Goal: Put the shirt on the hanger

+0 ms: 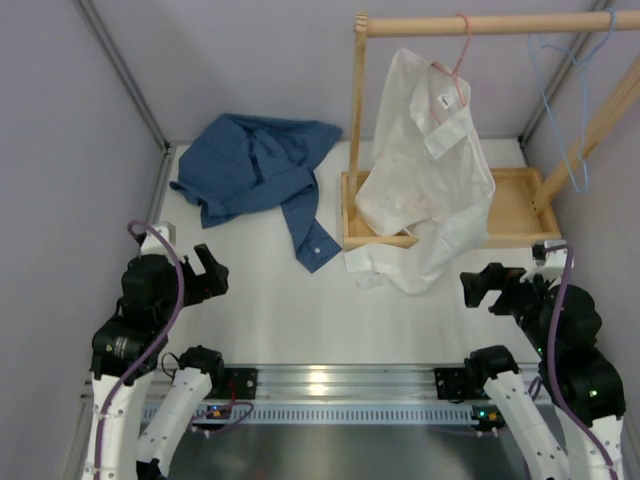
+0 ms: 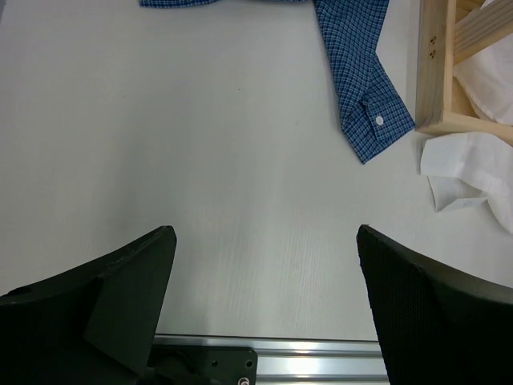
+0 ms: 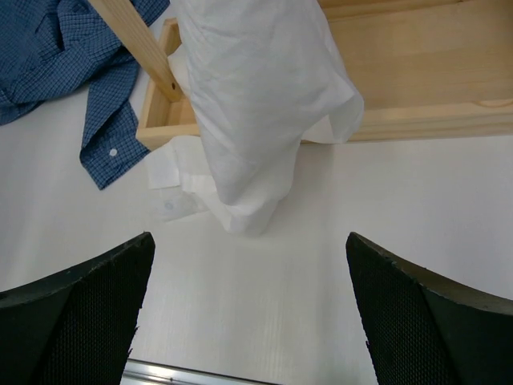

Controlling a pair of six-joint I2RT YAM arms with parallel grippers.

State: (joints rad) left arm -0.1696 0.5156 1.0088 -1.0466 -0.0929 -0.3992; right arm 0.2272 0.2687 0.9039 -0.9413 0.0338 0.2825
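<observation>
The shirt point(image 1: 255, 170), blue and finely checked, lies crumpled on the white table at the back left. One sleeve with a white cuff button point(image 2: 361, 88) trails toward the wooden rack. The shirt's edge also shows in the right wrist view point(image 3: 56, 48). The hanger point(image 1: 543, 95), thin light blue wire, hangs empty from the right end of the rack's rod. My left gripper point(image 1: 212, 270) point(image 2: 265, 233) hovers open near the front left, well short of the sleeve. At the front right, my right gripper point(image 1: 482, 290) point(image 3: 249, 237) is open too, with nothing between its fingers.
A white collared shirt point(image 1: 425, 190) hangs on a pink wire hanger point(image 1: 458, 60) from the wooden rod point(image 1: 500, 24), its tail draped over the rack's base tray point(image 1: 515, 225) onto the table. Enclosure walls stand left, right and behind. An aluminium rail point(image 1: 340, 385) runs along the near edge.
</observation>
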